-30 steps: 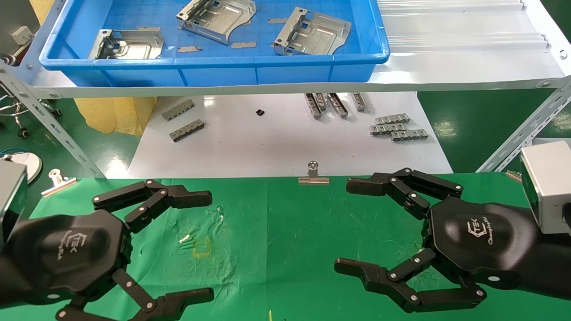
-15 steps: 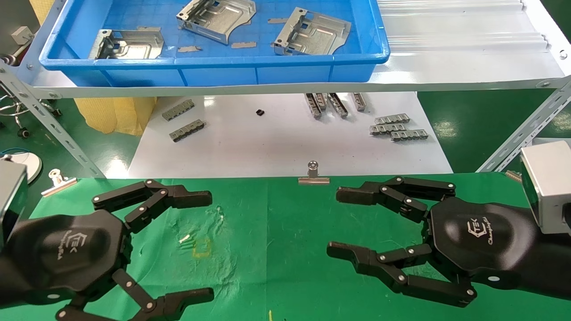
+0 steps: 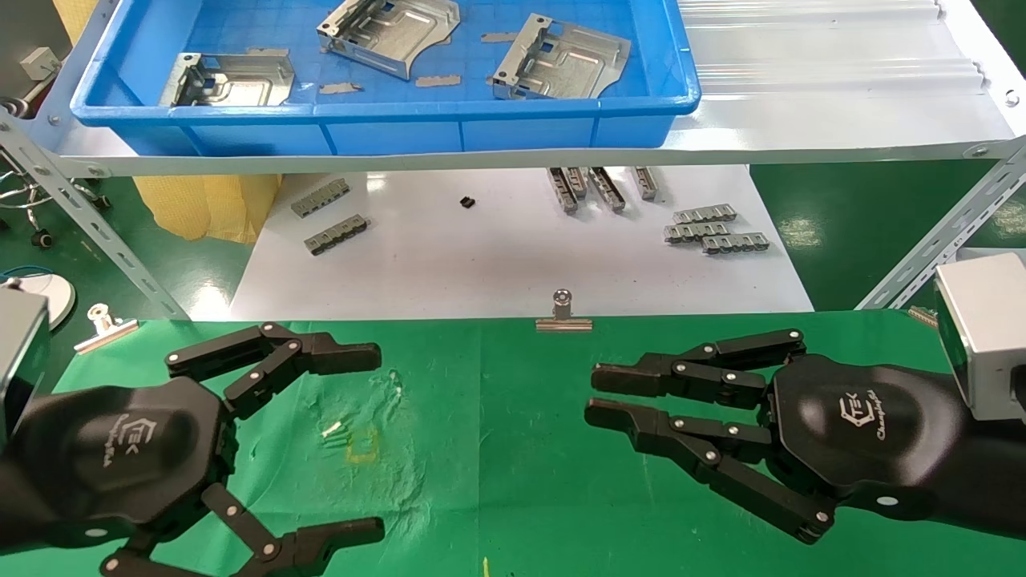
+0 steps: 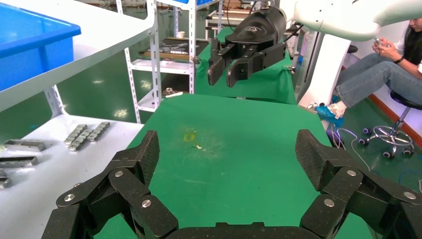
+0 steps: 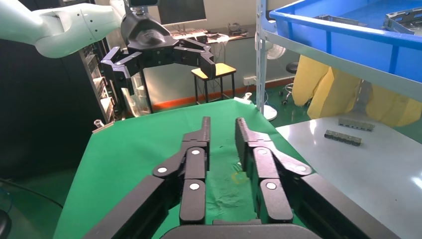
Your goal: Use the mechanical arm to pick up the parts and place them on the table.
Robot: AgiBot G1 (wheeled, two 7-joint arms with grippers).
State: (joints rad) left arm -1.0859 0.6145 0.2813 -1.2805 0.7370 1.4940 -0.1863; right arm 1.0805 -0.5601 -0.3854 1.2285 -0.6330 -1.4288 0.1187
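A: Right tool (image 3: 589, 397) over the green worktop (image 3: 497, 481), fingers drawn nearly together, only a thin gap between the tips, nothing held; left tool (image 3: 377, 441) parked on the left, spread wide, also empty.

B: And the parts?

A: Three sheet-metal plates up in the blue tray (image 3: 385, 112) on the shelf, well apart from both tools; left part (image 3: 232, 80) near the tray's left wall, middle part (image 3: 393, 36) farther back, right part (image 3: 557, 60) nearest the right arm's side; none on the cloth yet.

B: So reach not begun; best approach?

A: Probably the left part first, with the left tool; fingers already spread for going up; clear the tray's front rim, then descend from above; better to pinch a raised bent edge than the flat face, thin plate likely to slip or tilt otherwise.

B: Hazards?

A: Grey ridged strips (image 3: 713, 228) on the white sheet (image 3: 497, 256) and the binder clip (image 3: 563, 314) at the cloth's edge, both under the likely path; worth staying high over them.
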